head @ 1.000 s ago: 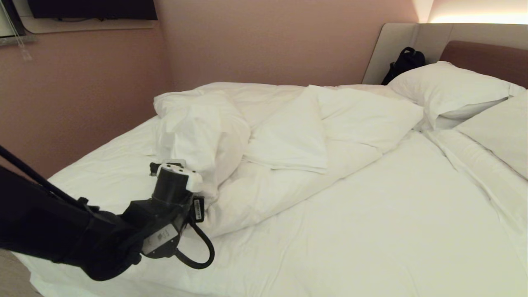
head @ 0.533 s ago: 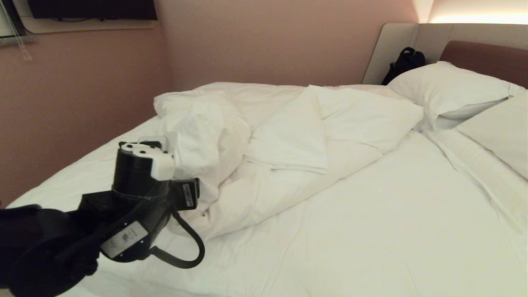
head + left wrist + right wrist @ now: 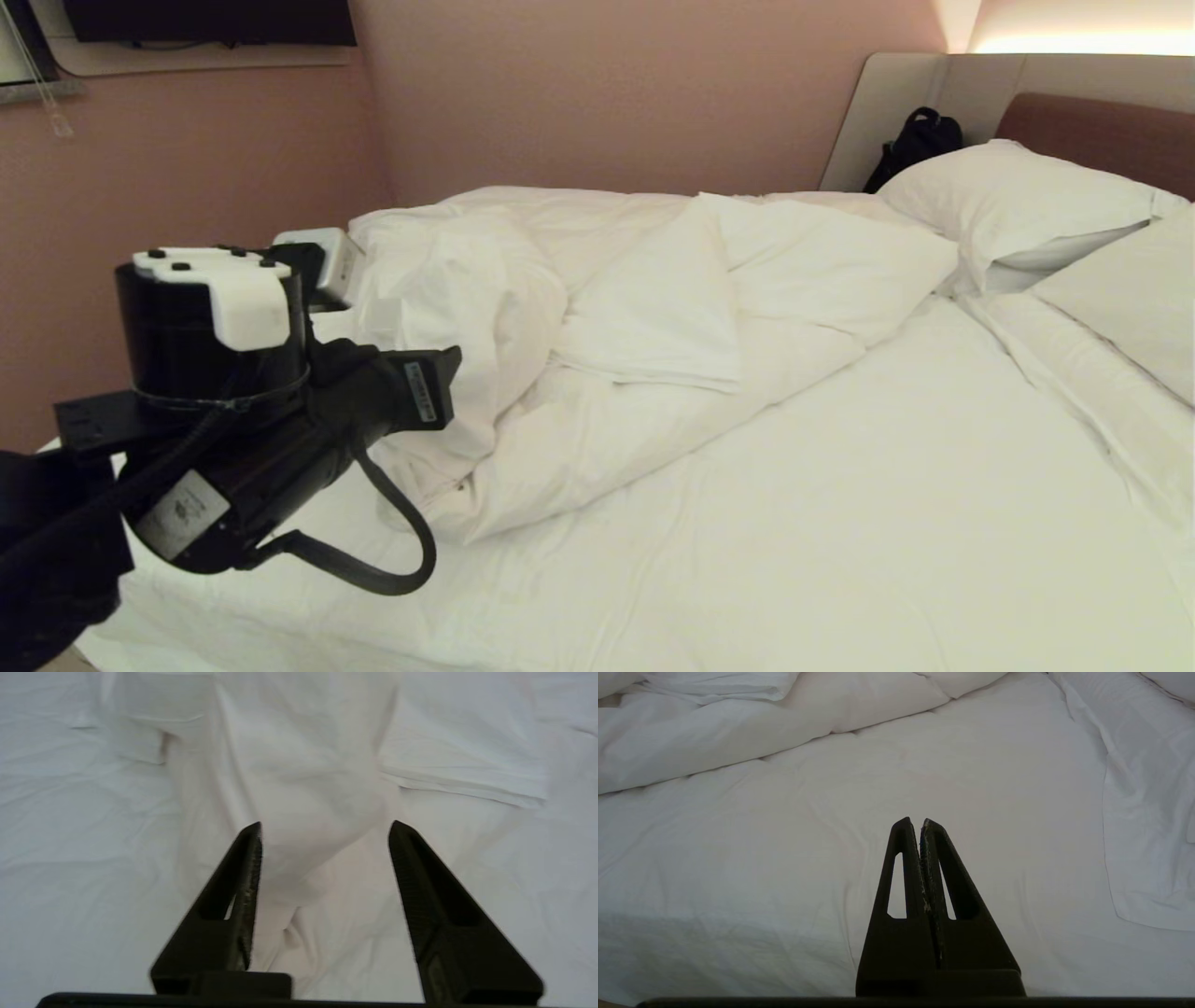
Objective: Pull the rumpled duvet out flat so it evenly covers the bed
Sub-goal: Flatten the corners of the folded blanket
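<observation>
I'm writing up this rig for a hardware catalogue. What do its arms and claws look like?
The left arm is black, with a cylindrical wrist capped in white, small white labels and a looping black cable. Both the left claw and right claw have matte black, tapering triangular fingers with cut-out windows.

The duvet (image 3: 653, 308) in front of me is a thick, puffy white quilt, bunched into a rumpled heap across the far half of the bed (image 3: 840, 523) — one fold doubled over on top, a tall crumpled lump at its left end. Its near edge runs slantwise across the mattress. The bed is wide and low, white-sheeted — the near half lies bare and lightly creased.
</observation>
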Controlling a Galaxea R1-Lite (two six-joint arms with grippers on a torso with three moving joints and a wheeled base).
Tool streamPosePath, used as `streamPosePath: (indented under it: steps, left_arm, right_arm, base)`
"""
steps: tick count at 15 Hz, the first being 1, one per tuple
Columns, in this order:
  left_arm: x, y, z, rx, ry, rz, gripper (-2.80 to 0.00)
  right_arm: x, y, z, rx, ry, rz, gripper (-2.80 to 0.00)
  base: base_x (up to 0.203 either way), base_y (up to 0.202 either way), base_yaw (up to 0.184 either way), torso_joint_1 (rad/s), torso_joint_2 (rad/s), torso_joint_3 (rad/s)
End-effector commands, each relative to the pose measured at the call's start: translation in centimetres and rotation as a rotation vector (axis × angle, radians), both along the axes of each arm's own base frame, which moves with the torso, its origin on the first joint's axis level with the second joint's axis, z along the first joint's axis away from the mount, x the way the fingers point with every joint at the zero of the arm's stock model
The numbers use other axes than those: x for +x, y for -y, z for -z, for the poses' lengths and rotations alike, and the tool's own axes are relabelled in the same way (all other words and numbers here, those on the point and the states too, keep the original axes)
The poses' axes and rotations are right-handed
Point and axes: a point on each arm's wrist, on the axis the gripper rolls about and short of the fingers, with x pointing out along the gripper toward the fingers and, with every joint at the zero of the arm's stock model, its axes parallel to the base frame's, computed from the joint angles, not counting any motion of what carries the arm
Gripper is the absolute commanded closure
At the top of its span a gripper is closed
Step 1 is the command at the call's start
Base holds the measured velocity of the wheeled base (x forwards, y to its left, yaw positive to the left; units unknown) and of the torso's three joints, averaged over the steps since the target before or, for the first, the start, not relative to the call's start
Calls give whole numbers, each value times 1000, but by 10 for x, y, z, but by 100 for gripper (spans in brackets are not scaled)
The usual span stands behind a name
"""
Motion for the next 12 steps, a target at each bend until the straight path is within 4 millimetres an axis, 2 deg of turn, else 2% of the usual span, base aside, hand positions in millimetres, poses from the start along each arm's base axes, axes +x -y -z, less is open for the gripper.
streamPosePath:
  steps: [1, 4, 8, 12]
  left_arm:
    - [5, 3, 1, 9, -2, 28, 0]
    - [14, 9, -5, 1, 23, 36, 0]
    - [30, 13, 5, 15, 1, 18, 0]
    - [36, 18, 11, 26, -16, 20, 0]
  right_arm:
    - [0, 0, 0, -1, 0, 0, 0]
    - [0, 0, 0, 0, 0, 0, 0]
    - [0, 0, 0, 0, 0, 0, 0]
    - [0, 0, 0, -1, 0, 0, 0]
  base:
    - [0, 0, 0, 0, 0, 0]
    - [0, 0, 0, 0, 0, 0]
    - [0, 0, 0, 0, 0, 0]
    - [0, 0, 0, 0, 0, 0]
